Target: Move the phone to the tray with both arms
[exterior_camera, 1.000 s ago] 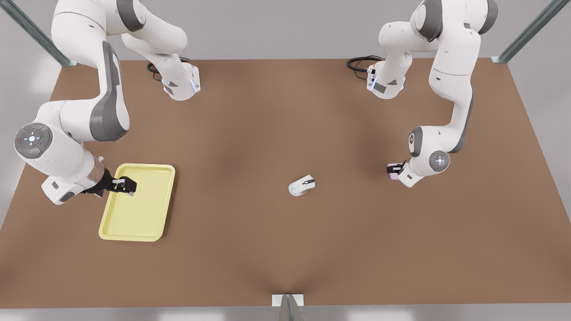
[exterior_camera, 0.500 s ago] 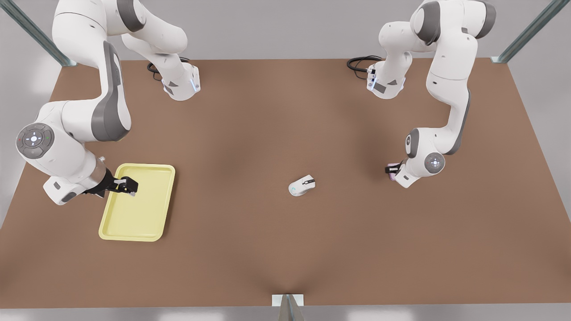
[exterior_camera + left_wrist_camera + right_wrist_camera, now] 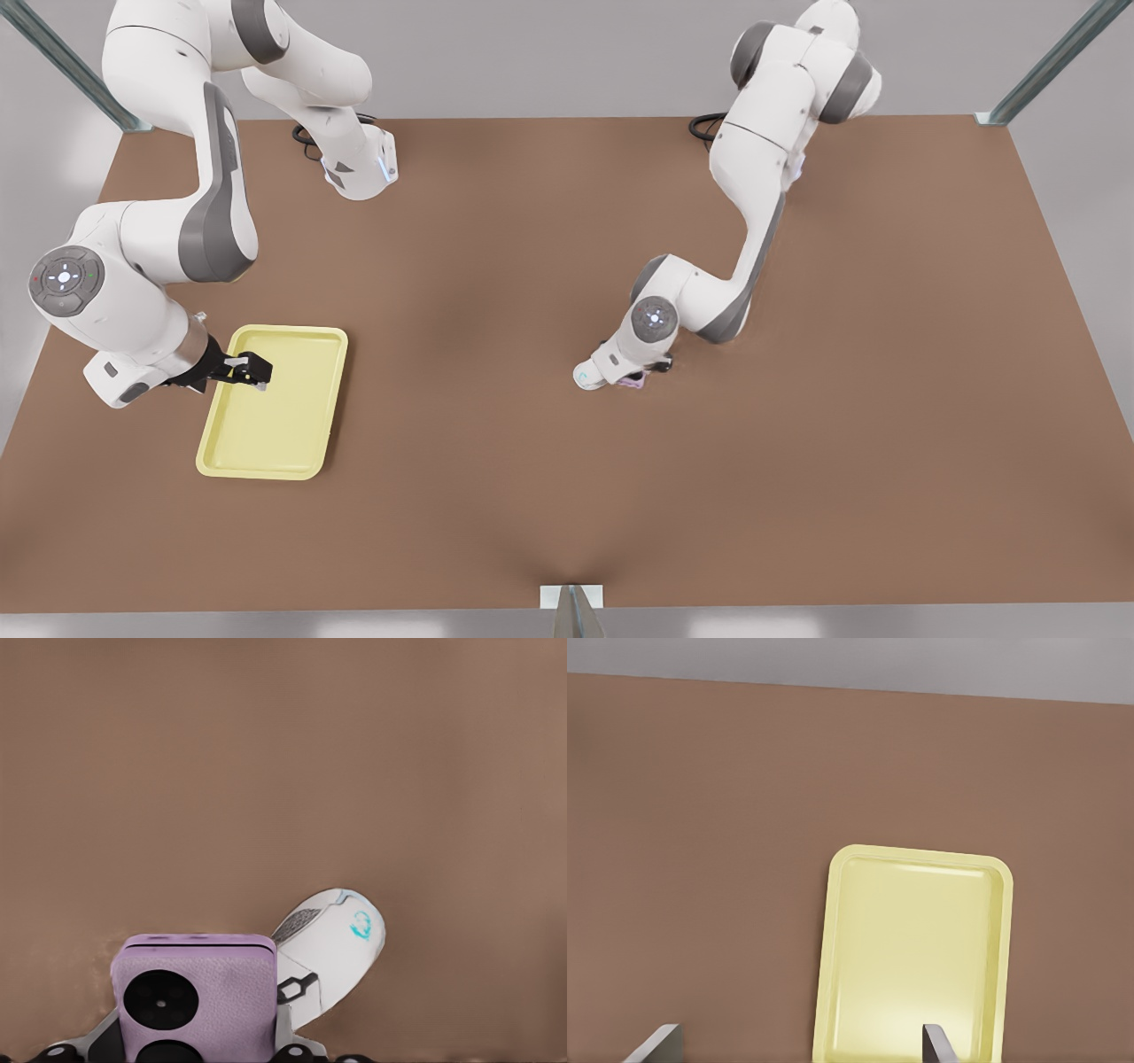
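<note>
The pale pink phone (image 3: 197, 990) with its two black camera circles is held in my left gripper (image 3: 641, 372), which is shut on it. In the front view a sliver of the phone (image 3: 633, 382) peeks out under that wrist at the table's middle, just beside the white mouse (image 3: 341, 943). The pale yellow tray (image 3: 292, 416) lies at the front view's left. My right gripper (image 3: 250, 369) hovers over the tray's far-left part, open, its fingers (image 3: 937, 1043) wide apart with nothing between them.
The white mouse (image 3: 585, 376) is partly covered by the left arm's wrist. Black cables (image 3: 704, 126) lie by the arm bases at the far edge. A metal bracket (image 3: 571, 598) sits at the table's front edge.
The left arm has swung from the front view's right side to the table's middle, carrying the phone to beside the mouse. The right arm over the tray has stayed put.
</note>
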